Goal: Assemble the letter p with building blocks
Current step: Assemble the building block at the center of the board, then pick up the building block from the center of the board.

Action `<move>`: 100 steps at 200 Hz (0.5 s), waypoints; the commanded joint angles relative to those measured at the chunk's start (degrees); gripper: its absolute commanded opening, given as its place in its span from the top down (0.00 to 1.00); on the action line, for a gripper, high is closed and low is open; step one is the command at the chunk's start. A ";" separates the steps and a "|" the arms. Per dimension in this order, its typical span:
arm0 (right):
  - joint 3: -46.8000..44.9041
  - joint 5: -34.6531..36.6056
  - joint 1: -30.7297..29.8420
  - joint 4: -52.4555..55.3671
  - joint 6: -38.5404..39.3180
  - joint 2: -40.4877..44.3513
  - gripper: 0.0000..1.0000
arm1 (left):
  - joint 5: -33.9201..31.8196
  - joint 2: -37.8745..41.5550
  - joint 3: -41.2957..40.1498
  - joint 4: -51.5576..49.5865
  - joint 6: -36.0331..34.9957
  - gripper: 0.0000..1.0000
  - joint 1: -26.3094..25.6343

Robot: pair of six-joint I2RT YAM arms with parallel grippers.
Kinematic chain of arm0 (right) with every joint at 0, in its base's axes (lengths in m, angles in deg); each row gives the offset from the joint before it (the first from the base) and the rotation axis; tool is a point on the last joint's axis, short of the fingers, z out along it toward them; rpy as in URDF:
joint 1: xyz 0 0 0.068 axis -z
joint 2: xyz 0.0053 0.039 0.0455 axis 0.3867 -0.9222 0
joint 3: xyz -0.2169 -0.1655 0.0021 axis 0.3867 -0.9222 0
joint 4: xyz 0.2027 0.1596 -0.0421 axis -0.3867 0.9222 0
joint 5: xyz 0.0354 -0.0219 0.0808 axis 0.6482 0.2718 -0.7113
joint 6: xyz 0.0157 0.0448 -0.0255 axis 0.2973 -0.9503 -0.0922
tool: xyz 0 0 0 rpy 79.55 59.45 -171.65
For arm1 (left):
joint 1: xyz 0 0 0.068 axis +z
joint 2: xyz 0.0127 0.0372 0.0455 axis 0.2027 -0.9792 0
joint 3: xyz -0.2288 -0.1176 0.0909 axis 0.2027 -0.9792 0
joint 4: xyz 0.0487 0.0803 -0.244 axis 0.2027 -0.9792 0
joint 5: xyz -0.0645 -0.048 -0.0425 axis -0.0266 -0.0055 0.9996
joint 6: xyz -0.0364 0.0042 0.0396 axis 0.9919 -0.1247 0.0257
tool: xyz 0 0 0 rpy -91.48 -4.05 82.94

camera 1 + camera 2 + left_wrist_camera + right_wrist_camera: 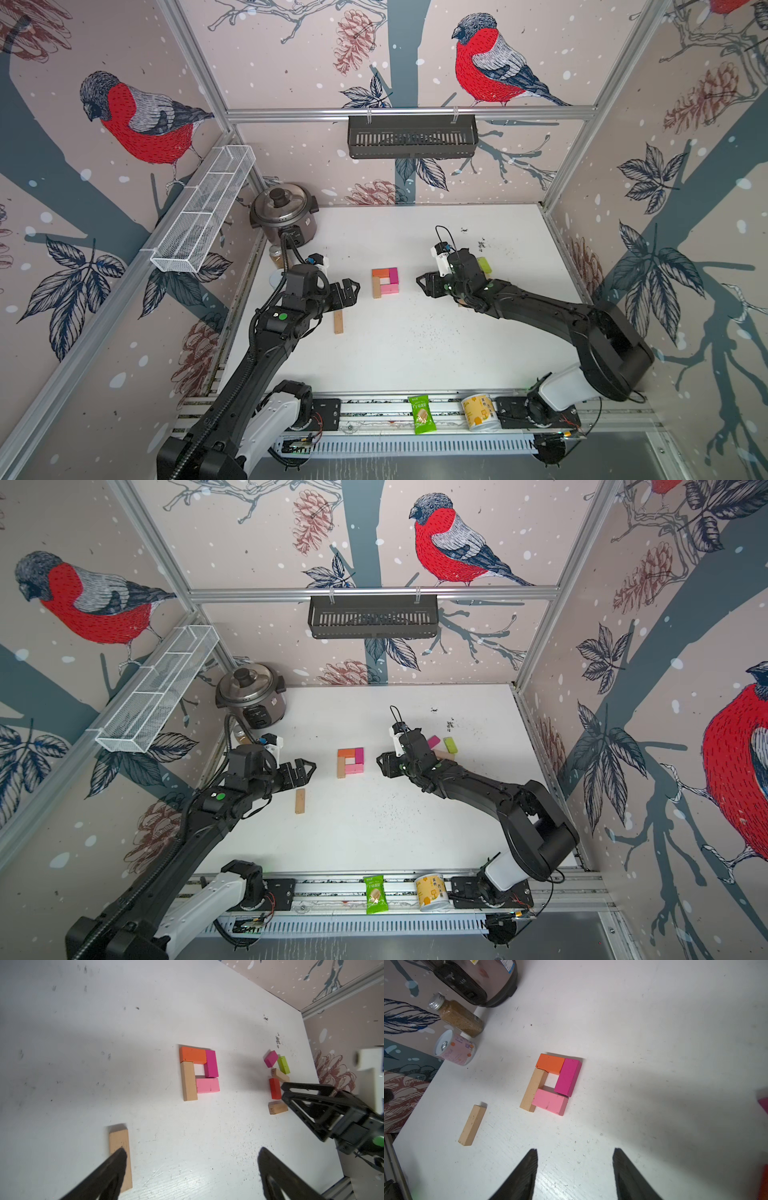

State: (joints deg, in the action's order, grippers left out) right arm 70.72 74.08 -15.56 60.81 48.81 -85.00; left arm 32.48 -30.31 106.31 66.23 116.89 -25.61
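Note:
Four building blocks lie joined at the table's middle: an orange block, a magenta block, a light pink block and a wood bar, around a small square gap. A loose wood bar lies under my left arm. My left gripper hovers just left of the group, open wide and empty. Open and empty too, my right gripper hangs just right of the group. Behind the right wrist lie spare blocks: magenta, lime green, red and two wood ones.
A rice cooker, a spice jar and a pink can stand at the back left. A green snack packet and a yellow cup sit on the front rail. A white wire basket and a black rack hang on the walls.

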 commanded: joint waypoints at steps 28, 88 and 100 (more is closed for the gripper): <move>-4.61 1.74 0.38 -1.07 -0.20 11.87 0.17 | -11.96 5.11 -11.45 2.51 16.29 0.03 -3.24; -11.20 1.17 0.64 2.74 1.28 24.79 0.01 | -14.04 1.99 -16.33 6.73 15.98 0.03 -3.60; -14.03 1.26 0.60 1.88 1.49 27.08 0.00 | -13.63 0.82 -16.45 7.22 15.05 0.03 -3.67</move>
State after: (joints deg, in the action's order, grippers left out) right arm 60.18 75.06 -14.94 62.38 49.20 -61.20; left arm 20.09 -27.86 90.34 69.95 132.56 -29.17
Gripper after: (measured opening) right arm 0.993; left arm 0.973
